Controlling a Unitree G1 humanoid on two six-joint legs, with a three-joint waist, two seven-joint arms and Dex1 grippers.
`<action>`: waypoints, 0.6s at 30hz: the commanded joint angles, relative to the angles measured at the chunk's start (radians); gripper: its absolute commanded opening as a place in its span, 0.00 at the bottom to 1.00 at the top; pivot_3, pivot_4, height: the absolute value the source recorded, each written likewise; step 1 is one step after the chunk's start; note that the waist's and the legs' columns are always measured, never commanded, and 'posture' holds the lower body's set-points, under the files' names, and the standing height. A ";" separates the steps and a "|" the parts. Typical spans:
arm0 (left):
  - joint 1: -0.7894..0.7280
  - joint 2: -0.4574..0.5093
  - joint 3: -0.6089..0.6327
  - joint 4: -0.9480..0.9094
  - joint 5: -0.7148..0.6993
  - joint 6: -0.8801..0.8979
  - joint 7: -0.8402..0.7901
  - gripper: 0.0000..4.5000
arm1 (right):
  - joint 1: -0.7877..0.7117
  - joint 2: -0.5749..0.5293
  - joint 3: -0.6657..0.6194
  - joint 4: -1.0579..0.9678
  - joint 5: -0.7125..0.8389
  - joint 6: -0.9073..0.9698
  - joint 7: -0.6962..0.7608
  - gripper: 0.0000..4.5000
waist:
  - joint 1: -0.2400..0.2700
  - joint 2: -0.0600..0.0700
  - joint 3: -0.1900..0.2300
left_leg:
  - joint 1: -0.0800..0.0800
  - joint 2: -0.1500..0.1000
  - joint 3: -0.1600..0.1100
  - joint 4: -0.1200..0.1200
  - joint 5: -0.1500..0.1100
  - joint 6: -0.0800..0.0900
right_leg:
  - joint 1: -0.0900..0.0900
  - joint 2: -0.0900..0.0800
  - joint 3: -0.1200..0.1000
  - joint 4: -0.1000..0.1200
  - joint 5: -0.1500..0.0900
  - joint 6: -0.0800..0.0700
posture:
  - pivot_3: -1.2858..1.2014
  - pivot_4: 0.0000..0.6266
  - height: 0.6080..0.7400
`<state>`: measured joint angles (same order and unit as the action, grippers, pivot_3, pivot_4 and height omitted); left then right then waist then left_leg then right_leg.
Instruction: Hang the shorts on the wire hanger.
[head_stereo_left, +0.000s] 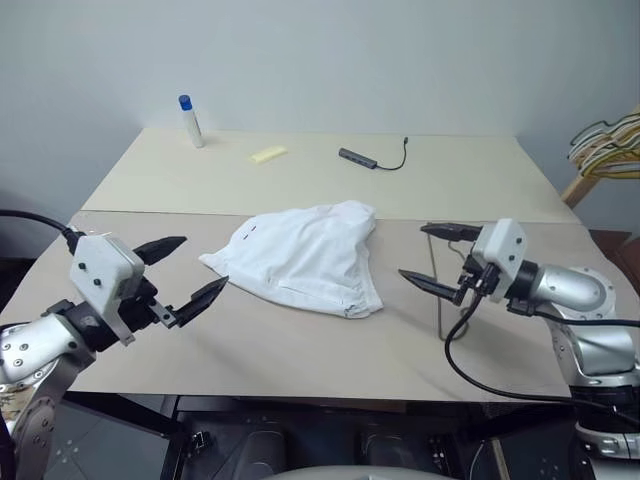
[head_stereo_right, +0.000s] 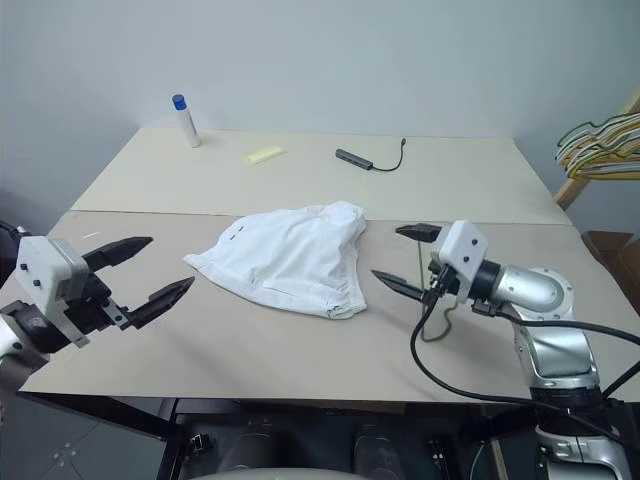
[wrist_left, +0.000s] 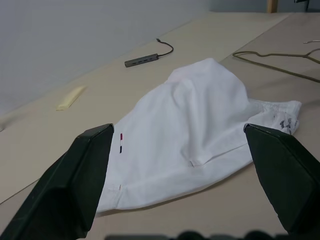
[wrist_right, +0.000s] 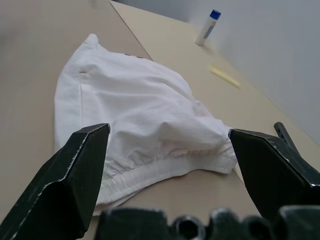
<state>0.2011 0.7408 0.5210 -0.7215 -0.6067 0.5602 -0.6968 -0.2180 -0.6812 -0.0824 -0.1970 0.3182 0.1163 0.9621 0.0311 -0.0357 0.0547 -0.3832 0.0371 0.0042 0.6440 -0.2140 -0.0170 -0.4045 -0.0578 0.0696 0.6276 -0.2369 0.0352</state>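
From the head camera, one pair of white shorts lies crumpled in the middle of the near tabletop, with the left gripper on one side and the right gripper on the other, both held above the table, jaws spread wide and holding nothing. The single wire hanger lies flat on the table beside the shorts, partly behind the right gripper. Farther back sit one white bottle with a blue cap, one yellow strip and one grey USB hub with its cable; a bunch of coloured hangers hangs at the far right (too tangled to count).

The left wrist camera looks between two open fingers at the shorts, showing the small red-and-dark mark near a hem and the hanger's thin wire on the table beyond the cloth.

The right wrist camera frames the gathered elastic waistband between its own open fingers.

By my reading, nothing has been done: shorts and hanger are both untouched and apart, so picking up, threading and hanging all remain.
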 joint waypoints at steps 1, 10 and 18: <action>-0.006 -0.005 0.008 -0.012 -0.024 -0.016 0.002 1.00 | -0.010 -0.013 -0.001 -0.044 0.010 -0.019 0.012 0.99 | 0.000 0.000 0.000 | 0.000 0.000 0.000 0.000 0.000 0.000 | 0.000 0.000 0.000 0.000 0.000 0.000 | 0.58 0.05 1.00; 0.006 0.022 0.001 -0.009 0.006 -0.030 -0.009 1.00 | -0.005 -0.027 0.053 -0.094 -0.040 -0.013 0.008 0.99 | 0.008 0.000 0.002 | 0.000 0.000 0.000 0.000 0.000 0.000 | 0.000 0.000 0.000 0.000 0.000 0.000 | 0.58 0.05 1.00; 0.031 -0.024 -0.040 -0.011 0.082 -0.154 -0.020 1.00 | -0.040 -0.107 0.232 -0.197 -0.261 0.078 -0.011 0.99 | 0.008 0.000 0.005 | -0.001 0.000 0.001 0.000 0.000 0.000 | -0.001 -0.001 0.000 -0.001 -0.001 -0.001 | 0.57 0.07 1.00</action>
<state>0.2356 0.7183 0.4802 -0.7229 -0.5315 0.4392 -0.7172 -0.2444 -0.7664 0.1291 -0.3372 0.1048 0.1865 0.9499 0.0395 -0.0358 0.0593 -0.3843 0.0373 0.0053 0.6439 -0.2141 -0.0172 -0.4064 -0.0588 0.0695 0.6271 -0.2374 0.0343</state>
